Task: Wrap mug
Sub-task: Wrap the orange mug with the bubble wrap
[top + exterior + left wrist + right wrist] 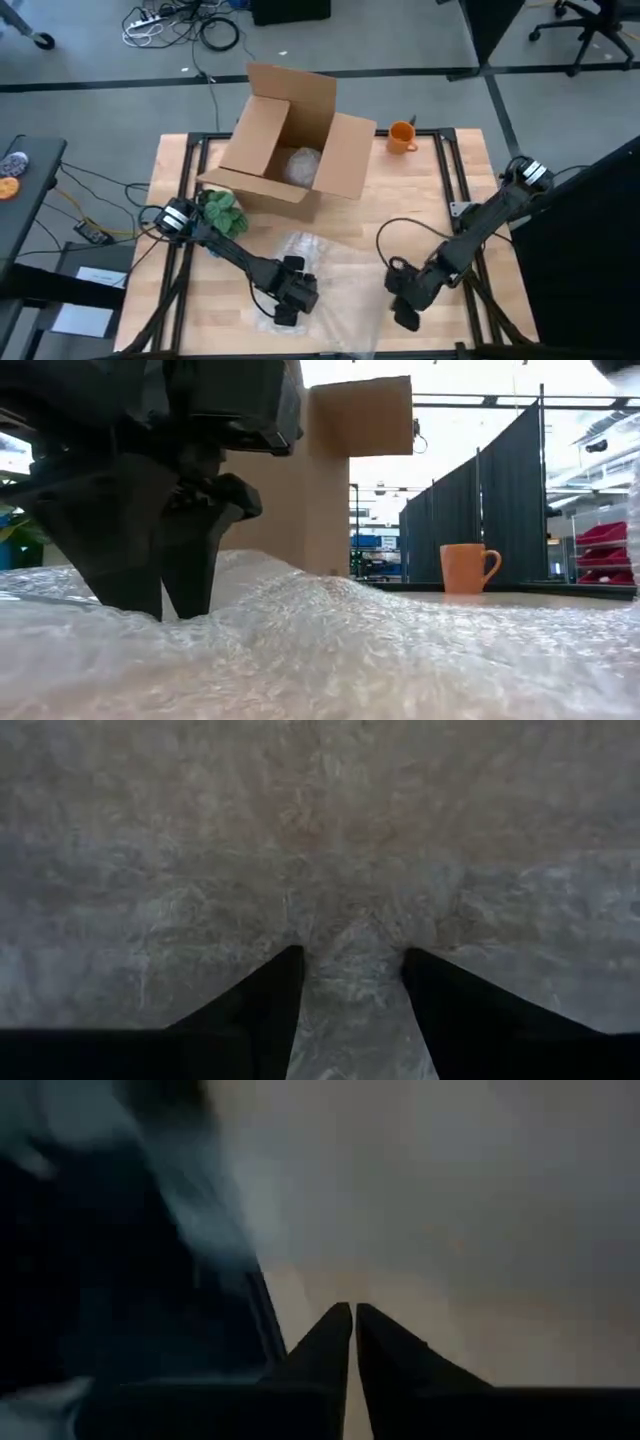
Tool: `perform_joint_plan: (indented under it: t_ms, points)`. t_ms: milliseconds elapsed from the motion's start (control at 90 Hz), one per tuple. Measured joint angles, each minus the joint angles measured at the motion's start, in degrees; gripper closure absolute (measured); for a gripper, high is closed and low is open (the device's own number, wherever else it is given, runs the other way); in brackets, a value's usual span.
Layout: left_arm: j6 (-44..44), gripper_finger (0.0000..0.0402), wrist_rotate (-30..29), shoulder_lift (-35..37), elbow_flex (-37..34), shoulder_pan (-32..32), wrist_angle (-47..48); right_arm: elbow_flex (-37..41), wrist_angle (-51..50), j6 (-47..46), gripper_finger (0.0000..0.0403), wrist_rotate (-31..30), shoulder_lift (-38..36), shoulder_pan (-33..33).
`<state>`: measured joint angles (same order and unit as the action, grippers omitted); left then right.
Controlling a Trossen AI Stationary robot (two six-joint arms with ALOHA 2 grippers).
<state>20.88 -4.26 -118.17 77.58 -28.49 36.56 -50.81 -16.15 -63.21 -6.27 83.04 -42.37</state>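
Spanning most of the high view, the wooden desk (465, 180) carried everything, with a dark frame along its edges. An open cardboard box (290, 150) stood at the far middle of the desk, flaps up, with some crumpled clear wrap inside it. A sheet of bubble wrap (330, 265) lay flat on the near middle of the desk; in the low view it filled the whole foreground as a rumpled white surface (400, 650). The left arm reached from the desk's left side across to the near edge of the sheet, and the left tool (290, 305) pointed down onto the bubble wrap. In the left wrist view its two dark fingers (260, 1015) stood apart, tips pressed on the wrap, with a ridge of the sheet between them, so the tool was open, not clamped. The right arm came in from the right side, and the right tool (405, 305) rested low over bare wood just beside the sheet's right edge; its fingers (330, 1345) were closed, tips nearly touching, holding nothing. A green leafy thing (222, 210) lay at the box's near left corner. The orange mug (401, 136) stood upright at the far edge, just right of the box, well apart from both tools and the wrap
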Motion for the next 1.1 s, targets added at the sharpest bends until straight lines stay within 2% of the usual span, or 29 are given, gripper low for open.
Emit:
perform_joint_plan:
  t_ms: [222,289,356,467,556,644,722,900,1100]
  points:
    - [-0.9,0.0234,0.0,-0.3,1.2,0.4,0.3,0.0,13.6,19.9,0.0403,-8.4,-2.8,3.7]
    - [-1.0,0.0234,-0.1,-0.4,1.3,0.5,0.1,0.0,16.4,26.1,0.0403,-9.6,-2.0,5.0]
    - [-1.2,0.0234,0.0,-0.4,1.3,0.7,0.1,-0.1,16.3,28.5,0.0403,-9.4,-0.4,6.4]
    - [-2.8,0.0234,0.0,-0.4,1.4,0.8,0.4,0.0,12.0,26.8,0.0403,-7.7,3.4,8.3]
    - [-3.9,0.0234,0.0,1.0,1.5,1.0,1.0,0.0,6.4,22.1,0.0403,-3.7,7.0,8.9]
    - [-3.9,0.0234,-0.7,3.5,2.5,1.4,5.8,0.1,1.9,16.0,0.0403,1.0,9.2,8.7]
    - [-4.5,0.0234,-2.8,6.6,3.6,1.5,9.1,0.1,2.0,12.9,0.0403,3.0,9.6,7.8]
    - [-6.4,0.0234,-6.9,14.6,4.6,1.4,15.5,0.1,3.9,12.3,0.0403,2.9,9.6,5.9]
    - [2.3,0.0234,-11.2,19.0,4.7,-0.7,23.4,1.1,2.1,9.3,0.0403,-1.5,9.6,4.3]
